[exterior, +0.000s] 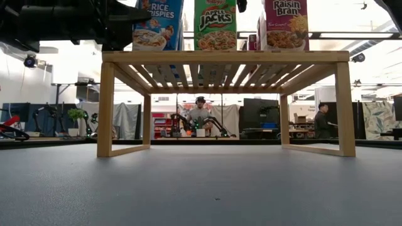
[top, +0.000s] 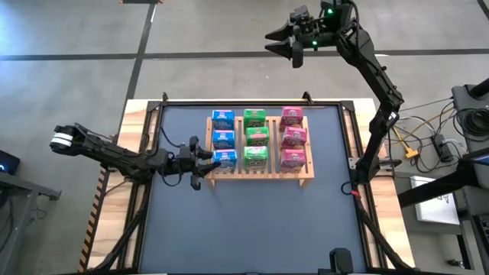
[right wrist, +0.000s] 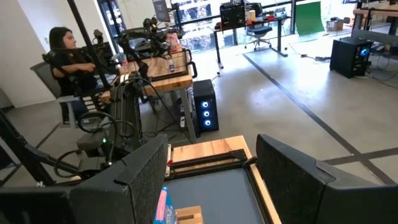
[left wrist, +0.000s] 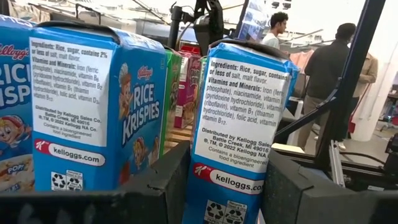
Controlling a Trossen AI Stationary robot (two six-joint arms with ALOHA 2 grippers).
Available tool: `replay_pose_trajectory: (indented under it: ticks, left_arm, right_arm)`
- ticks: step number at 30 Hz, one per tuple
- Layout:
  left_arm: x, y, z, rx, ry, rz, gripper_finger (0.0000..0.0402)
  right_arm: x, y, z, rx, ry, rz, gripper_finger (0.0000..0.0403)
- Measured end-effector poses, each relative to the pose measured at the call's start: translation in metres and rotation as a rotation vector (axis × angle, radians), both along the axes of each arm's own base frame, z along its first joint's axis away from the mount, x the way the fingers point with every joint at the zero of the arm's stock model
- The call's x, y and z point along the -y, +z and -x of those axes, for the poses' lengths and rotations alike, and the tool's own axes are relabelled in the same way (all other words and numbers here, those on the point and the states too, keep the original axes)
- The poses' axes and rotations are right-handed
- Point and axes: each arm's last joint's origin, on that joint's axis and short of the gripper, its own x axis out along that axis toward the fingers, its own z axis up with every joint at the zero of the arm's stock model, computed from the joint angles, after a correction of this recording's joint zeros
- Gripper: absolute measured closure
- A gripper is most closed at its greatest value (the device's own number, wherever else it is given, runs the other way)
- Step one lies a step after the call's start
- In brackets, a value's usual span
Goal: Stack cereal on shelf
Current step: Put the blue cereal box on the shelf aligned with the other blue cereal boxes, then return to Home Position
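Cereal boxes stand in three rows on the shelf (top: 260,169), nine in all, blue, green and pink. Seen from above, the left tool (top: 205,162) pinches the last blue box (top: 226,158), the one right at its tips. The right tool (top: 294,47) waits high up, far away, spread with nothing in it.

From desk level, the shelf (exterior: 226,56) top is flat, so the box can sit flat too.

Through the left wrist camera, the blue box (left wrist: 242,134) sits between the tool's fingers (left wrist: 158,186), beside another blue box (left wrist: 93,106). I think it should let go slowly and pull straight back.
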Motion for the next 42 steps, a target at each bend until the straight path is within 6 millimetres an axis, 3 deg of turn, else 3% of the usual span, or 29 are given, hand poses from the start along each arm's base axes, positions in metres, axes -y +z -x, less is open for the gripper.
replay_pose_trajectory:
  ticks: [6,17,24,42]
  left_arm:
    - [0.000,0.000,0.000,0.000,-0.001,0.011,0.0257]
    - [0.000,-0.003,0.000,-0.019,-0.008,0.015,0.0192]
    - [0.000,-0.002,0.004,-0.048,-0.023,0.028,0.0179]
    - [-0.007,0.024,0.056,-0.213,-0.065,0.078,0.0181]
  right_arm:
    - [0.000,0.000,0.000,0.000,0.000,0.000,0.0170]
    - [0.000,0.000,0.000,0.000,0.000,0.000,0.0170]
    - [0.000,0.000,0.000,0.000,-0.001,-0.008,0.0170]
    - [0.000,0.000,0.000,0.001,0.001,-0.001,0.0170]
